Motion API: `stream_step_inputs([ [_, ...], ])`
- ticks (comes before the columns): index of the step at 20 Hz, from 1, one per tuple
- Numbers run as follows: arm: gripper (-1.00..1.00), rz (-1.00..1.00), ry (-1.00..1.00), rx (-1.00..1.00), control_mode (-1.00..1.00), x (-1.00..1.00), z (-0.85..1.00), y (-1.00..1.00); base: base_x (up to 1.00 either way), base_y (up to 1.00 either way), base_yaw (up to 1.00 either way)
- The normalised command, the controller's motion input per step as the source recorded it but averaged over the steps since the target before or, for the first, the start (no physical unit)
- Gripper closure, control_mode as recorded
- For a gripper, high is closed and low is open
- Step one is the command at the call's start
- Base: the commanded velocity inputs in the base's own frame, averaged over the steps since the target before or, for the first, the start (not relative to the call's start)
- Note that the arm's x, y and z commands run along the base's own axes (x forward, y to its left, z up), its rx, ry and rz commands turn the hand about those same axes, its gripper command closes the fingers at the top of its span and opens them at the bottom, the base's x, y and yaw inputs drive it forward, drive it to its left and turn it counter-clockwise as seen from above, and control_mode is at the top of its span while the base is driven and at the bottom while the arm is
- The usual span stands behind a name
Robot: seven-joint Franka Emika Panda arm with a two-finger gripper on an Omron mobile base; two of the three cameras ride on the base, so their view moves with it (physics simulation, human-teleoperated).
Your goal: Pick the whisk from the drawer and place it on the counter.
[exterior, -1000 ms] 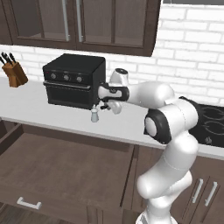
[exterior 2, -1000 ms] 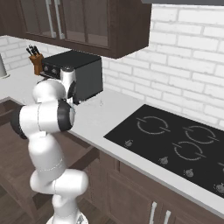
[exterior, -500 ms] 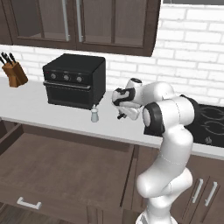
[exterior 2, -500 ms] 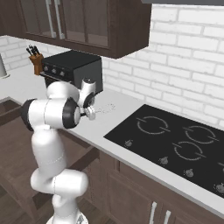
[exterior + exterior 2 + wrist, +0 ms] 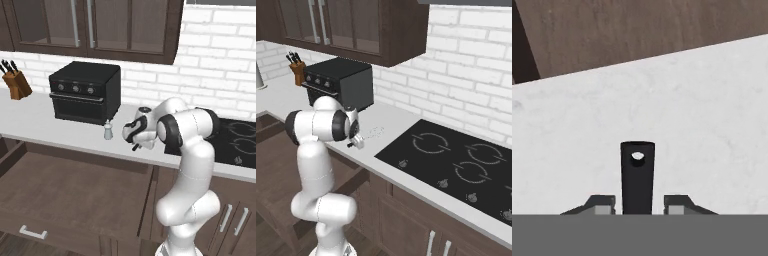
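Whisk handle, thin, black and straight (image 5: 637, 180), was seen between the released gripper (image 5: 639, 204) fingers. A straight lift off the light grey-white tabletop (image 5: 702, 110) was judged best.

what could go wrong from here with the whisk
The whisk handle sits between the gripper fingers with gaps either side, over the counter near its front edge. Released here, it may roll or tip off toward the open drawer. The shaker stands close by; a sideways retreat might knock it.
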Motion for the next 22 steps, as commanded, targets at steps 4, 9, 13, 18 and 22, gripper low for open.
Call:
stream_step_inputs([
  [4, -1.0, 0.03, -0.02, 0.02, -1.0, -0.16, 0.57, 0.0, 0.0, 0.0, 0.0],
  [9, -1.0, 0.0, -0.14, 0.06, -1.0, -0.55, 1.0, 0.01, 0.0, 0.0, 0.0],
  [13, -1.0, 0.0, -0.25, 0.01, -1.0, -1.0, 1.0, 0.0, 0.0, 0.0, 0.0],
  [18, -1.0, 0.0, -0.34, 0.0, -1.0, -1.0, 1.0, 0.0, 0.0, 0.0, 0.0],
  [22, -1.0, 0.0, -0.36, 0.0, -1.0, -1.0, 1.0, -0.06, 0.0, 0.0, 0.0],
])
